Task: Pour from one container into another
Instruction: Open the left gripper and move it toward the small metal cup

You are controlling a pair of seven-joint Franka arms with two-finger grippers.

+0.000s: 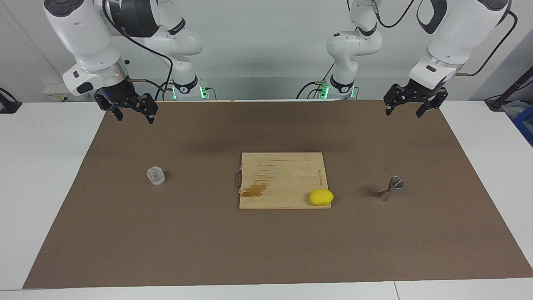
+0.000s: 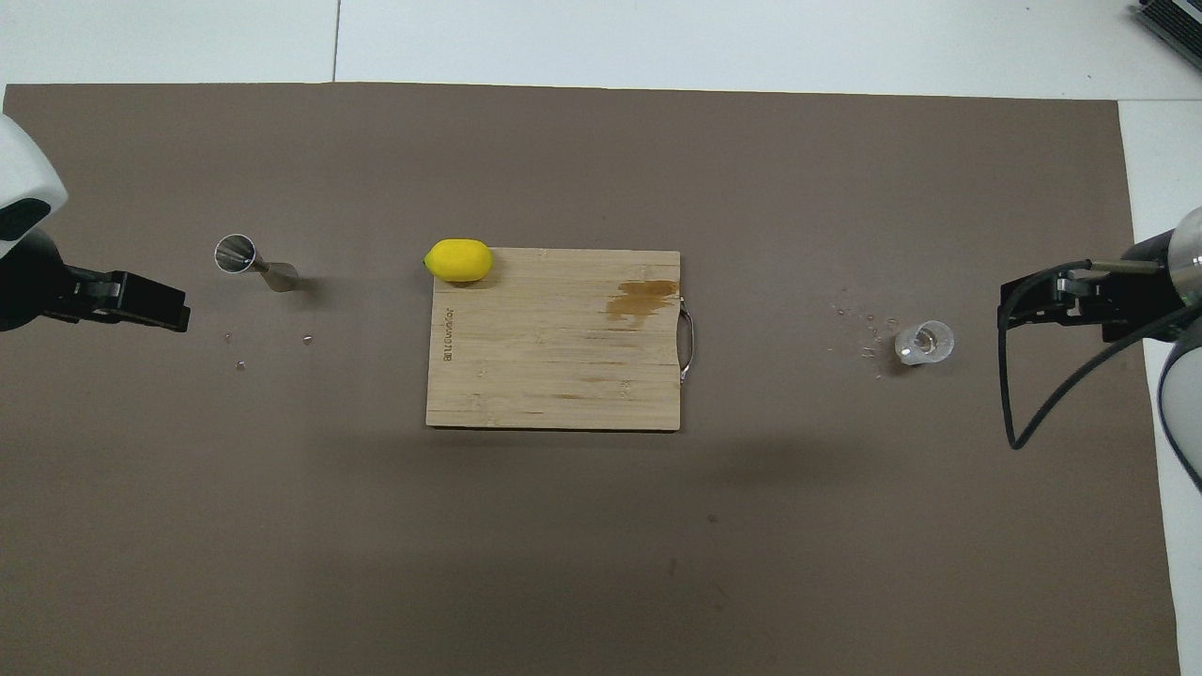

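Starting at the right arm's end of the brown table mat (image 1: 125, 241), the right gripper (image 1: 132, 111) hangs in the air over the mat, its black fingers spread apart and holding nothing. The small squat clear glass tumbler with faceted walls (image 1: 156, 175) stands upright on the mat, mouth up, with a few tiny clear specks (image 2: 869, 329) scattered beside it. At the middle of the mat lies the rectangular pale bamboo cutting board (image 1: 283, 175), its metal handle (image 1: 238, 180) toward the tumbler and a brown stain near that handle. A yellow lemon-shaped object (image 1: 321, 197) rests on the board's corner farthest from the robots, toward the left arm's end. Next, well apart from the board, stands the small silver-grey hourglass-shaped metal jigger (image 1: 390, 188), its long axis vertical and its open cup facing upward. Above the mat at that end, the left gripper (image 1: 409, 107) hovers with fingers apart, empty. Both arms wait.
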